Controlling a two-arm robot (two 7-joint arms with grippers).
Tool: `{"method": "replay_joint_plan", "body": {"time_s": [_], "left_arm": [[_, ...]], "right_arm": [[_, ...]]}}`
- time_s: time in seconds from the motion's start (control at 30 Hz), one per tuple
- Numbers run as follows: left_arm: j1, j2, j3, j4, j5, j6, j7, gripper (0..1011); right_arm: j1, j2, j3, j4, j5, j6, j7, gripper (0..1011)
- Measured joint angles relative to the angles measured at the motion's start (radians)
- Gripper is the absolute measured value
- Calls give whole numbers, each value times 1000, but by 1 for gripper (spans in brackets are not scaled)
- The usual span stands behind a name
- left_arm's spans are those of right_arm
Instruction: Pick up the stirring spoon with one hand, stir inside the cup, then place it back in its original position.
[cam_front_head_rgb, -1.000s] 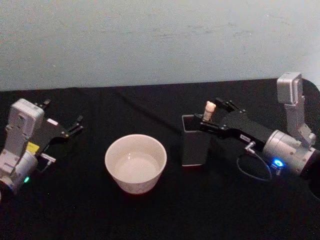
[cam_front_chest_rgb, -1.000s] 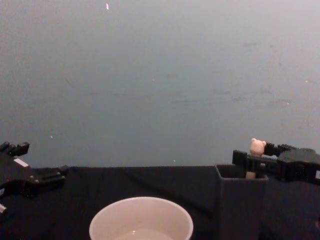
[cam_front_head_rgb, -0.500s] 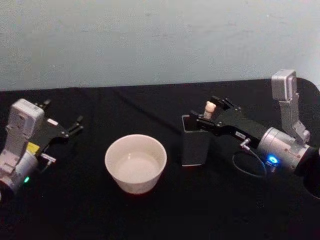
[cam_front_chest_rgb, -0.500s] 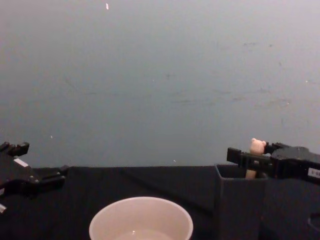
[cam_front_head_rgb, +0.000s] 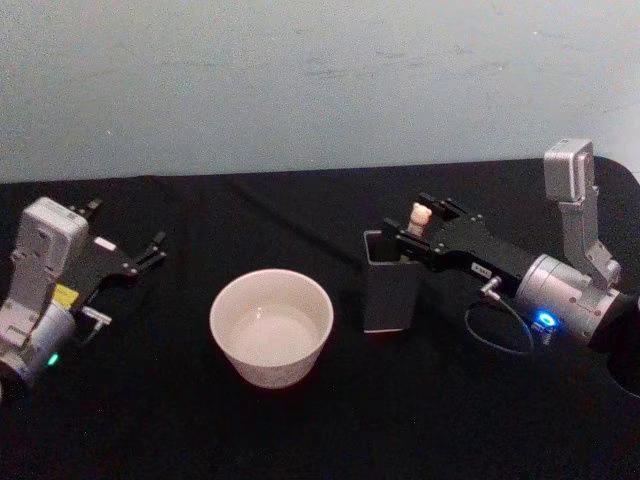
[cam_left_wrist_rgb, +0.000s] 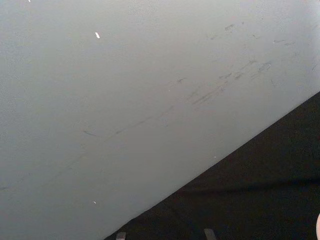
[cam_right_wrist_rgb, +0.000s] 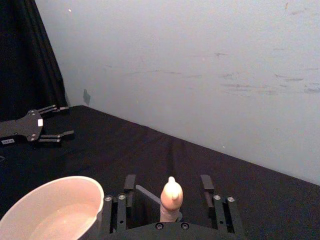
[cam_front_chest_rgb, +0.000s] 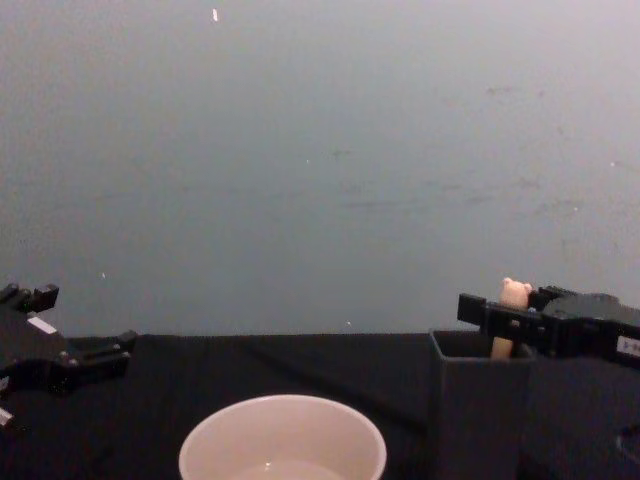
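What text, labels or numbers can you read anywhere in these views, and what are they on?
No text can be read.
Yellow sticker on the left arm's wrist: print too small to read.
White tag on the left gripper: blurred, unreadable.
Small white label on the right gripper: too small to read.
Cup, holder box, stirring spoon: no markings visible.

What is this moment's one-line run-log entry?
stage: pre-grasp | right gripper open astride stirring spoon | spoon in holder | left gripper open, parked left
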Motion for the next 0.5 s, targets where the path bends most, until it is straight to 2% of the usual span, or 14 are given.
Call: {"method": "replay_joint_plan", "body": {"time_s": [0.07, 0.1, 0.33, 0.5], "left_arm": [[0, 0, 0, 0, 0, 0, 0, 1001], [0, 0, 0, 0, 0, 0, 0, 1001], [0, 0, 0, 0, 0, 0, 0, 1002], [0, 0, 0, 0, 0, 0, 0, 1001]], "right_arm": [[0, 0, 0, 0, 0, 0, 0, 787], [0, 0, 0, 0, 0, 0, 0, 722], [0, 0, 0, 0, 1, 0, 0, 543], [0, 0, 0, 0, 1, 0, 0, 340]]}}
